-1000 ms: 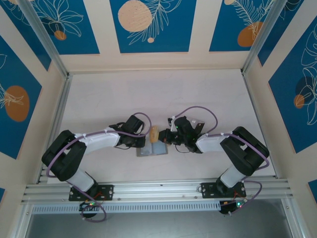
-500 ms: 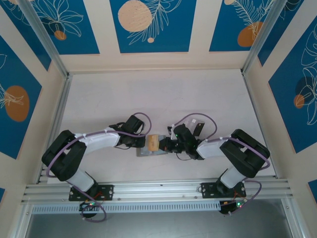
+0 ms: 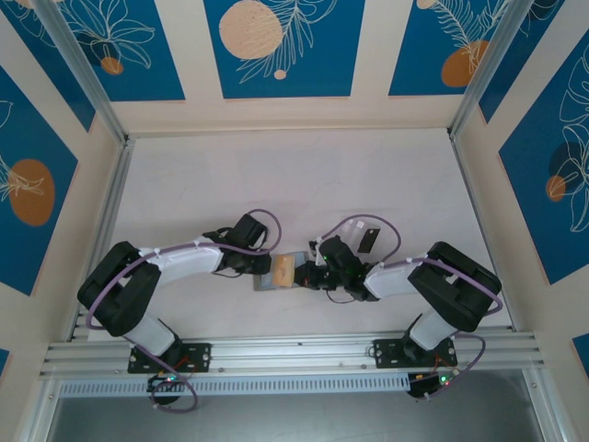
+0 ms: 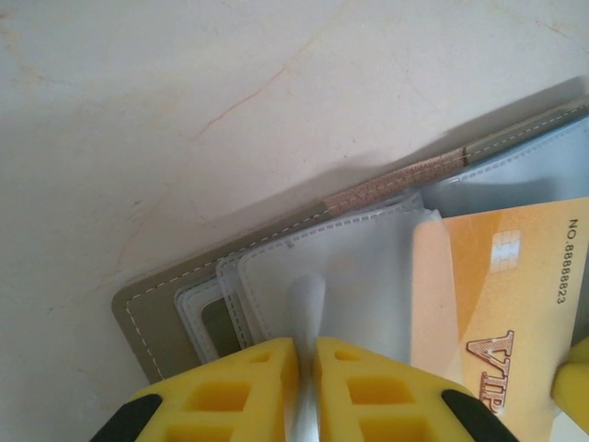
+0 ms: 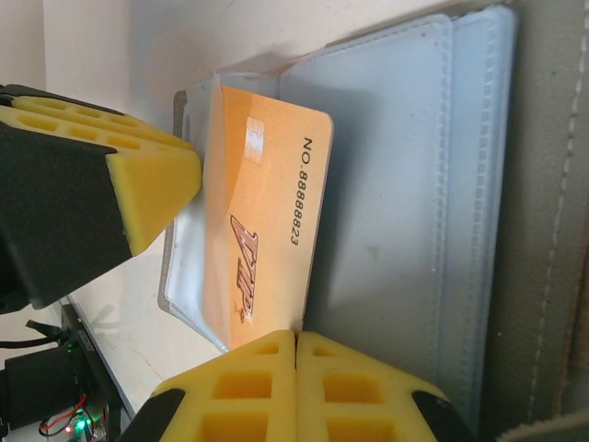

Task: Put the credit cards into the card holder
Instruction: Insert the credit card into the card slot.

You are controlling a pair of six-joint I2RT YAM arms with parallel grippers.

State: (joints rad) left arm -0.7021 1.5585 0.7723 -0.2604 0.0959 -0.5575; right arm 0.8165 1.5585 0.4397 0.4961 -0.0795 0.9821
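Where the metal rail (image 3: 294, 348) carries both arm bases, on the near side of the card holder (image 3: 265, 284), the left arm (image 3: 175, 262) bends in toward the holder's left edge and the right arm (image 3: 396, 274) toward its right edge. The card holder lies open and flat on the table (image 3: 276, 175), grey cover down and pale blue-grey inside up, with clear sleeves fanned over its left half.

At that left half the left gripper (image 4: 306, 373) has its yellow fingers (image 4: 230, 391) drawn almost together. Only a thin slit is left between them, and a leaf of clear sleeve is pinched in that slit.

From the holder's right side the right gripper (image 5: 294, 368) is closed tight, its fingers meeting, clamped on one long edge of the orange credit card (image 5: 267, 212). The card lies over the middle of the holder, printed face up with a number and gold lettering. Its opposite long edge sits at the mouth of the pinched sleeve, and the left wrist view shows a strip of it clouded by the plastic. Most of the card lies outside the sleeve.

Beyond the holder the pale table runs back to a cream wall with blue panels (image 3: 276, 46) bearing orange discs and white leaf outlines.
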